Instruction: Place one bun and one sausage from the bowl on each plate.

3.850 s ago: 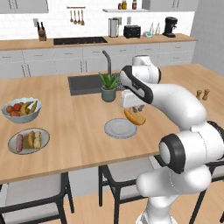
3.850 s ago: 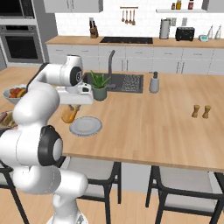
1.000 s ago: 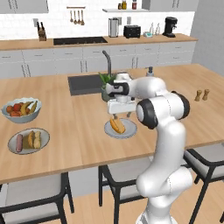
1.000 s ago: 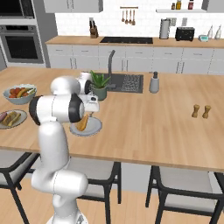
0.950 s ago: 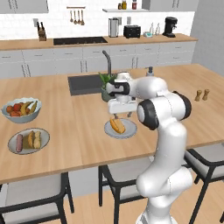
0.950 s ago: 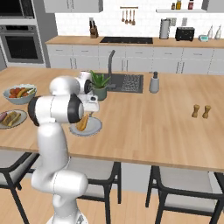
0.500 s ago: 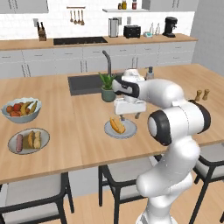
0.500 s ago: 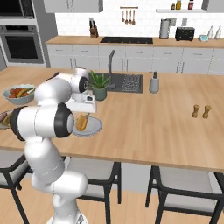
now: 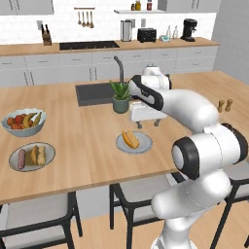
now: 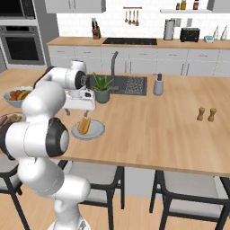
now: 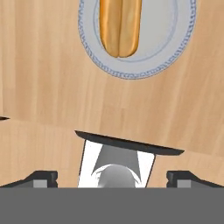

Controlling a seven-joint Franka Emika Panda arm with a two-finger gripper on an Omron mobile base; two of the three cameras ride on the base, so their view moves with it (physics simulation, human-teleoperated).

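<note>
Wooden island countertop point(image 9: 97, 151) is spreading across the kitchen, with chairs tucked under its near edge. Nearest the robot, toward the left side of the left base view, the wide grey plate point(image 9: 10, 149) is sitting close to the counter's front edge, holding a sausage point(image 9: 21, 158) and buns point(image 9: 37, 155) side by side (how many buns is hard to tell at this size). Just beyond it, the pale fruit bowl point(image 9: 23, 127) is holding red and yellow fruit.

Toward the middle of the counter, a pale plate point(image 9: 144, 144) is lying flat and carrying one bun point(image 9: 130, 139); in the hand view that bun point(image 11: 120, 27) is resting across the plate point(image 11: 175, 37), golden and split down its length.

Just behind and above this plate, the gripper point(image 9: 144, 122) is hanging with its fingers spread wide and nothing between them, clear of the bun. Its dark fingertips point(image 11: 41, 177) are standing far apart at the bottom of the hand view.

Farther back, a potted plant point(image 9: 120, 97) is standing beside the dark sink point(image 9: 95, 93), and two small shakers point(image 10: 206, 114) are sitting well off to the right. Along the far wall, grey cabinets are running under a counter with a kettle point(image 9: 126, 30) and toaster point(image 9: 146, 34).
</note>
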